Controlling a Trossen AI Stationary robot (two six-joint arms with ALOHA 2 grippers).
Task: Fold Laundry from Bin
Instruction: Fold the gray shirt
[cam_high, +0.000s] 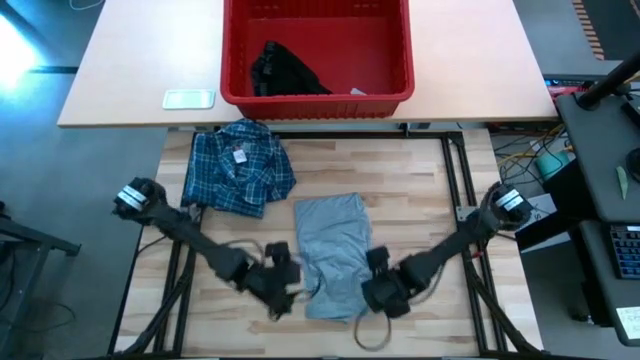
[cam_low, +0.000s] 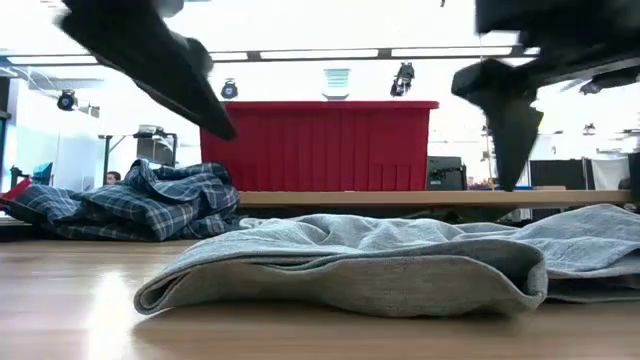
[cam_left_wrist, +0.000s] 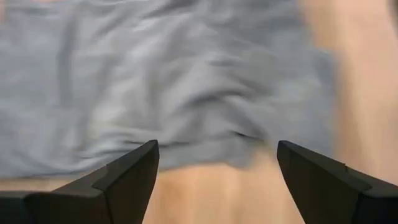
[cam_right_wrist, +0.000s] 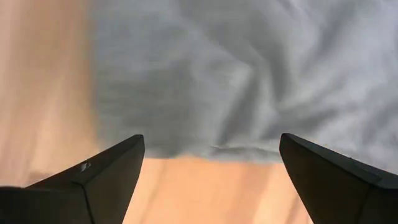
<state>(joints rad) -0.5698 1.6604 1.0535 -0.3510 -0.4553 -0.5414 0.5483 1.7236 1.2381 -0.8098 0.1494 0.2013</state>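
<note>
The grey T-shirt (cam_high: 335, 255) lies folded into a long strip on the wooden table (cam_high: 420, 190), its long axis running from the near edge toward the bin (cam_high: 316, 50). The plaid shirt (cam_high: 238, 168) sits crumpled just beside its far left corner, close to the bin's front wall. A black garment (cam_high: 283, 72) lies inside the bin.

The left gripper (cam_high: 290, 283) hangs at the T-shirt's near left edge, and the right gripper (cam_high: 378, 280) at its near right edge; the cloth lies between them. Both have fingers spread wide and hold nothing.

The high view alone shows the bin's contents and the strip's full outline. The low view shows what that one cannot: the T-shirt (cam_low: 400, 265) is a flat double layer with a rounded fold facing the camera, and both grippers hang above the cloth, clear of it. In the left wrist view the T-shirt's edge (cam_left_wrist: 186, 106) lies just beyond the open fingers (cam_left_wrist: 134, 171), bare wood beneath them; the right wrist view shows the same, cloth (cam_right_wrist: 249, 81) ahead of the spread fingers (cam_right_wrist: 115, 165).
</note>
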